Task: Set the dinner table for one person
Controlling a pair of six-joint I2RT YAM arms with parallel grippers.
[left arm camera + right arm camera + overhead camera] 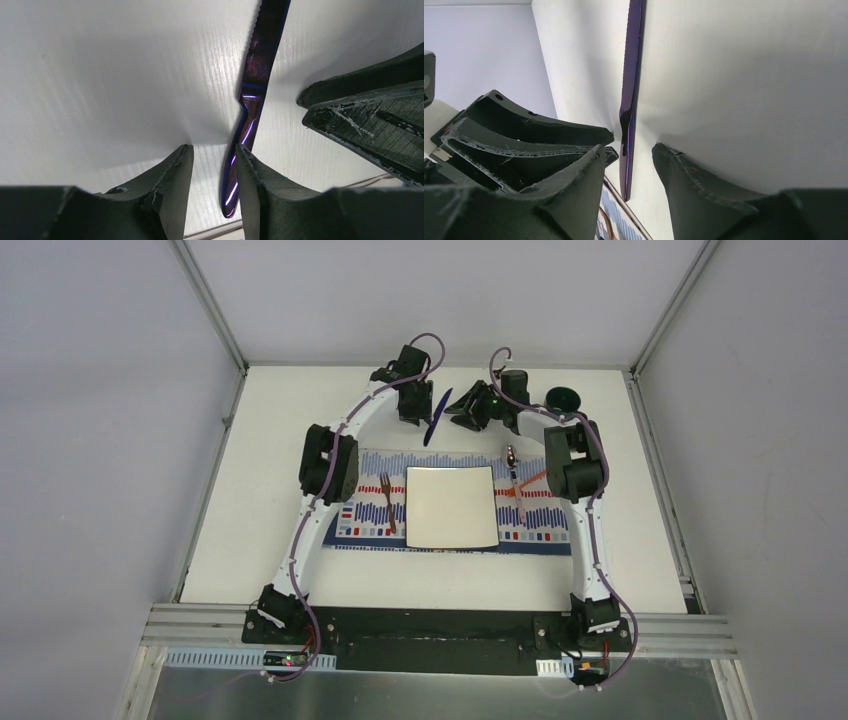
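The white dinner table [290,420] carries a striped placemat [545,528] with a square white plate [452,505], a fork [388,502] to its left and a spoon [515,480] to its right. A purple knife [437,417] lies on the table behind the placemat, between both grippers. My left gripper [418,412] is open; in the left wrist view [212,150] the knife handle [239,165] sits between the fingers, against the right one. My right gripper [463,415] is open and straddles the knife [629,125] from the other side without touching it [629,147].
A dark green cup [563,397] stands at the back right, near the right arm. The two grippers face each other closely; the right gripper's fingers [370,115] show in the left wrist view. Aluminium frame rails [655,475] border the table.
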